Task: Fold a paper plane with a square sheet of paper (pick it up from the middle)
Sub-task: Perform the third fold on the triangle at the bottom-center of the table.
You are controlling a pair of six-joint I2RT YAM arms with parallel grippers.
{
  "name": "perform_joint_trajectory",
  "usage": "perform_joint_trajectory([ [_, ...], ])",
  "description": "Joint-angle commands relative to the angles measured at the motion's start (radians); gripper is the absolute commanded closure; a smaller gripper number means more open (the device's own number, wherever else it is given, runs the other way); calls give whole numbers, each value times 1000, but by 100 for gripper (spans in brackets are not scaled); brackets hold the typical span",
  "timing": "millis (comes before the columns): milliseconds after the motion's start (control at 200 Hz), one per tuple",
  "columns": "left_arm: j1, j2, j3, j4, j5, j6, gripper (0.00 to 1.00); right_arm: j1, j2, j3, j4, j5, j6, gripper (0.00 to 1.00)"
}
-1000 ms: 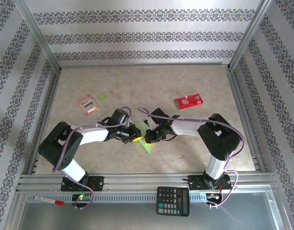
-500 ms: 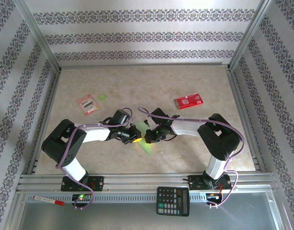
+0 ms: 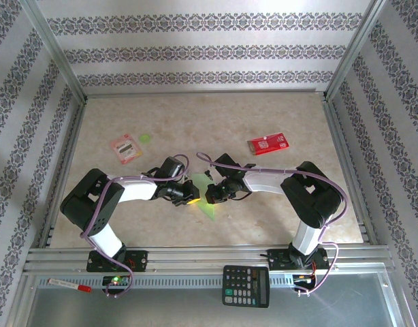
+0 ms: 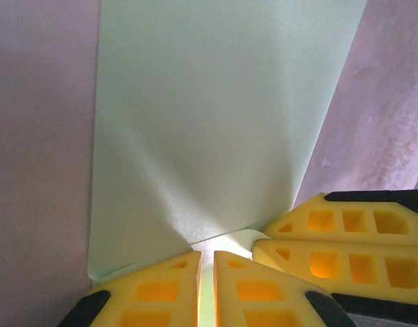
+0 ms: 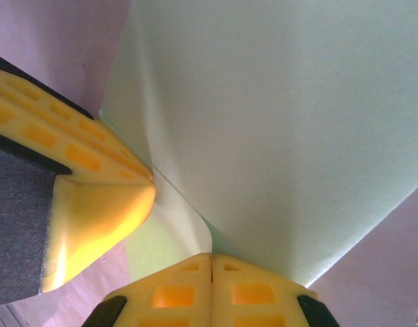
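The desk (image 3: 195, 116) is a pale, marbled board inside a metal frame. The sheet of paper (image 3: 209, 207), light green and folded, is between the left end effector (image 3: 193, 197) and the right end effector (image 3: 210, 197). Its narrow end points past them toward the near edge of the desk. It does not lie flat on the desk. Beyond the left end effector and further to its left lies a red-and-white packet (image 3: 125, 148), with a small green disc (image 3: 145, 138) just beside it. Beyond the right end effector, to its right, lies a red packet (image 3: 267, 144).

left end effector (image 3: 190, 197), drawn slightly back
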Motion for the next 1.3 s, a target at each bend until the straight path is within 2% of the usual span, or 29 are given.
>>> perform_joint_trajectory([
  [0, -7, 11, 13, -52, -26, 37, 86, -8, 43, -39, -35, 43, -28, 100],
  [260, -45, -82, 10, -37, -10, -17, 81, -8, 43, -39, -37, 47, -28, 100],
  [410, -61, -49, -11, 50, 10, -70, 81, -8, 46, -39, -35, 46, -28, 100],
  [859, -61, 2, -60, 48, -21, -46, 83, -10, 54, -27, -38, 40, -31, 99],
  [1094, -109, -93, -87, 120, -17, -117, 82, -17, 54, -35, -37, 33, -25, 99],
  [1299, -150, -61, -123, 236, -18, -190, 83, -20, 52, -46, -23, 27, -12, 99],
])
